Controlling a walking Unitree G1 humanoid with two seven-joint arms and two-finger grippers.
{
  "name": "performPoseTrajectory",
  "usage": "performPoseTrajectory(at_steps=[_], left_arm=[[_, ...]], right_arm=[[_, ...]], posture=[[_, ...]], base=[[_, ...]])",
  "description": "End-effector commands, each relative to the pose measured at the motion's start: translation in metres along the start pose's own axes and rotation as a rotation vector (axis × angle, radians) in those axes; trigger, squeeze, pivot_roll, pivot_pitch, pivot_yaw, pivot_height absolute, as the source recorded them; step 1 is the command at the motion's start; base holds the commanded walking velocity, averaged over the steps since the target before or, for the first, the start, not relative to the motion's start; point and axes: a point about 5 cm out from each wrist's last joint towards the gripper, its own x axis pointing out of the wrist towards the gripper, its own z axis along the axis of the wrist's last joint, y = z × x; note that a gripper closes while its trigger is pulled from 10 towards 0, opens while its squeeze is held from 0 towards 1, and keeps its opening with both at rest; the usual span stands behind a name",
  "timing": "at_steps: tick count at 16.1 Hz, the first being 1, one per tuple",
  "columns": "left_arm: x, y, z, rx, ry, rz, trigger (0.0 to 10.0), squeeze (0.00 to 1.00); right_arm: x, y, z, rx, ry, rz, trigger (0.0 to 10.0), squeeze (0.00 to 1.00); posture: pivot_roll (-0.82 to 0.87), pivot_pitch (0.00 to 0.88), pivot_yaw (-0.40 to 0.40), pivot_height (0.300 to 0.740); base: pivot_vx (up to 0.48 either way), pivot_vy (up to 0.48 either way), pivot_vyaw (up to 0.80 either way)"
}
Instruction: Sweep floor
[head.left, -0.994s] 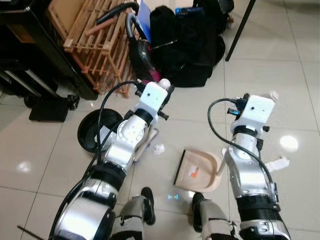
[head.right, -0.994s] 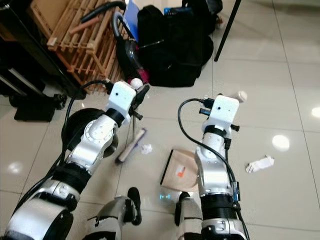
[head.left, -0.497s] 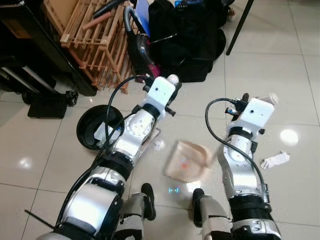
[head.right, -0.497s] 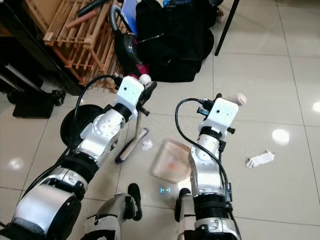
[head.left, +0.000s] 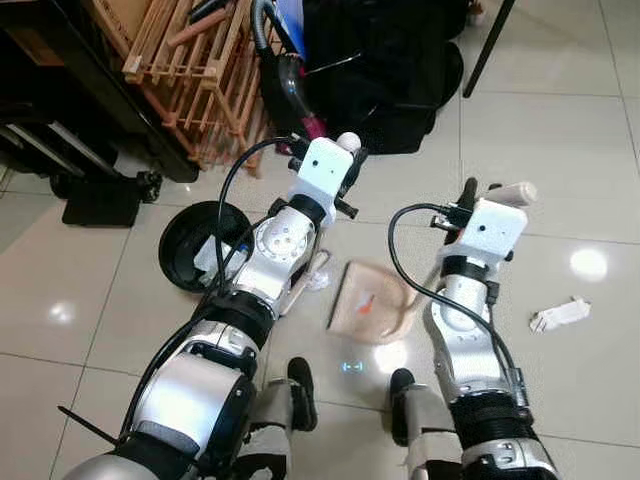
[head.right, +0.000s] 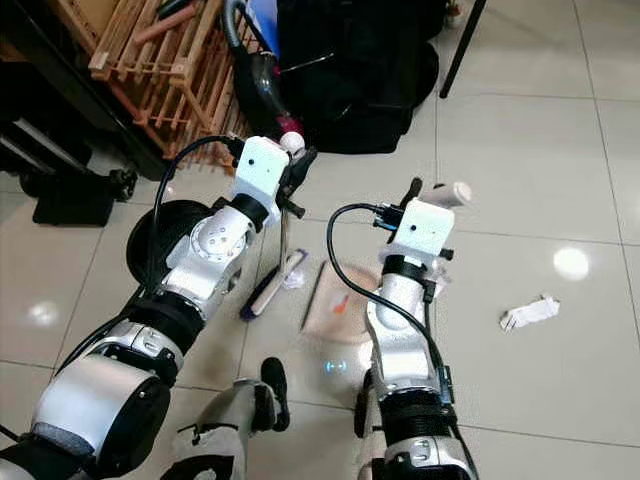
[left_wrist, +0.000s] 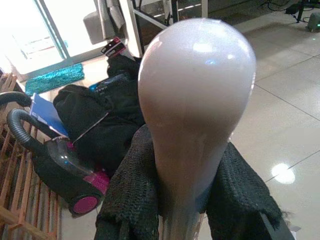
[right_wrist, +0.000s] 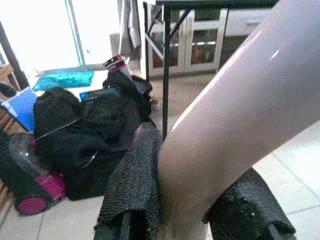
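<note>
My left gripper is shut on the pale, round-topped brush handle. The handle runs down to the brush head lying on the tiled floor. A crumpled white paper scrap lies beside the brush head. My right gripper is shut on the pale handle of the beige dustpan. The pan rests on the floor just right of the scrap, its open edge facing it. In both wrist views the black fingers clamp their handles from either side.
A black round basin holding white paper sits at the left. Behind stand a wooden rack, a vacuum cleaner, black bags and a black table leg. A white rag lies at right.
The right gripper lifted and tilted the dustpan, then set it down closer to the paper scrap. The left arm reached further forward with the brush. The camera shifted slightly.
</note>
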Motion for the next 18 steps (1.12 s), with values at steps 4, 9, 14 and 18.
performPoseTrajectory(at_steps=[4,9,14,18], left_arm=[[-0.008,-0.001,-0.014,-0.068,0.049,0.001,10.0,0.00],[-0.007,0.004,-0.014,-0.092,0.056,0.034,10.0,0.00],[0.004,0.014,-0.001,-0.117,0.023,0.157,10.0,0.00],[0.010,-0.001,0.005,-0.224,0.005,0.153,10.0,0.00]], right_arm=[[-0.001,0.003,0.017,-0.011,-0.150,0.015,10.0,0.00],[-0.012,0.014,0.001,-0.030,-0.113,0.075,10.0,0.00],[-0.020,0.015,-0.010,-0.110,-0.077,0.127,10.0,0.00],[-0.023,0.011,-0.015,-0.115,-0.059,0.105,10.0,0.00]], posture=[[0.10,0.408,0.124,0.740],[0.12,0.409,0.140,0.740],[0.10,0.406,0.135,0.740],[0.10,0.403,0.138,0.740]], base=[[0.000,0.000,0.00],[0.000,0.000,0.00],[0.000,0.000,0.00],[0.000,0.000,0.00]])
